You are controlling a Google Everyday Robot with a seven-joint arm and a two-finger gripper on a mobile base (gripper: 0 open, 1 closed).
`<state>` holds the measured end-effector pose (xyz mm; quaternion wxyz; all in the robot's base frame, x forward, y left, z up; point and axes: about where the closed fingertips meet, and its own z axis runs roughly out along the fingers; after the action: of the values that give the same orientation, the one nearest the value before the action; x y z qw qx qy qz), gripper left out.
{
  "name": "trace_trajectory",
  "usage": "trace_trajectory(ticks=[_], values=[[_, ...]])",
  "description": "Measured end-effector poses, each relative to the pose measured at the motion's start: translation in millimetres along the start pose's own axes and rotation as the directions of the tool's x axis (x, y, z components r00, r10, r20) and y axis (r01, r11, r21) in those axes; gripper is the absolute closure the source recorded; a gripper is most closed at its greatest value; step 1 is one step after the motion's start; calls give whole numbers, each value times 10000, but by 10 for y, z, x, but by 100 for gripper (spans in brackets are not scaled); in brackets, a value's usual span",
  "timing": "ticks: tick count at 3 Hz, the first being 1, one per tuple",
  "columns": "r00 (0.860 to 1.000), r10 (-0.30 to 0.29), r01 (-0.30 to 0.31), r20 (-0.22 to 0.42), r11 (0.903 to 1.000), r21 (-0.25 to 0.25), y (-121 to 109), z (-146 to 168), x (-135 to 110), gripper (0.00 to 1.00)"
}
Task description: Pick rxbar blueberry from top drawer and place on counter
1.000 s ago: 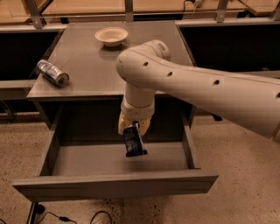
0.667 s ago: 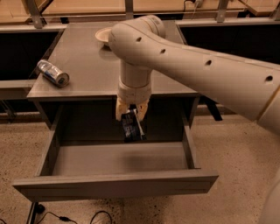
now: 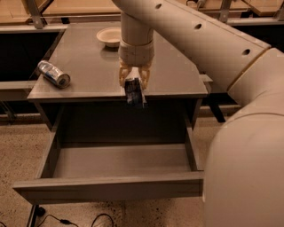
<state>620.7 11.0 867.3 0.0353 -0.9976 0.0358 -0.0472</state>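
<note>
My gripper (image 3: 133,82) hangs from the big cream arm and is shut on the rxbar blueberry (image 3: 134,93), a dark navy wrapper with pale lettering that hangs below the fingers. The bar is level with the front edge of the counter (image 3: 88,62), above the open top drawer (image 3: 120,162). The drawer is pulled out, and nothing shows on its grey floor.
A silver-blue drink can (image 3: 54,74) lies on its side at the counter's left front. A pale bowl (image 3: 109,36) sits at the counter's back. Light wooden benches (image 3: 80,6) run behind. My arm's lower segment (image 3: 248,168) fills the right side. Cables (image 3: 66,220) lie on the floor.
The gripper has risen out of the drawer with the bar in it, up to the counter's front edge. The arm has swung higher and closer.
</note>
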Motion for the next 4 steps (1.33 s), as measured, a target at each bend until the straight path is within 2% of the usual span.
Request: trace_trajectory(ticks=[1, 2, 3, 4], values=[[9519, 3058, -3062, 171, 9491, 744, 275, -47, 477, 100], [8546, 5154, -5191, 626, 8462, 1205, 412, 4, 727, 100], [7336, 6673, -6795, 1286, 7174, 1535, 464, 81, 907, 82], [5841, 7894, -8112, 1890, 5754, 1039, 482, 225, 997, 59]])
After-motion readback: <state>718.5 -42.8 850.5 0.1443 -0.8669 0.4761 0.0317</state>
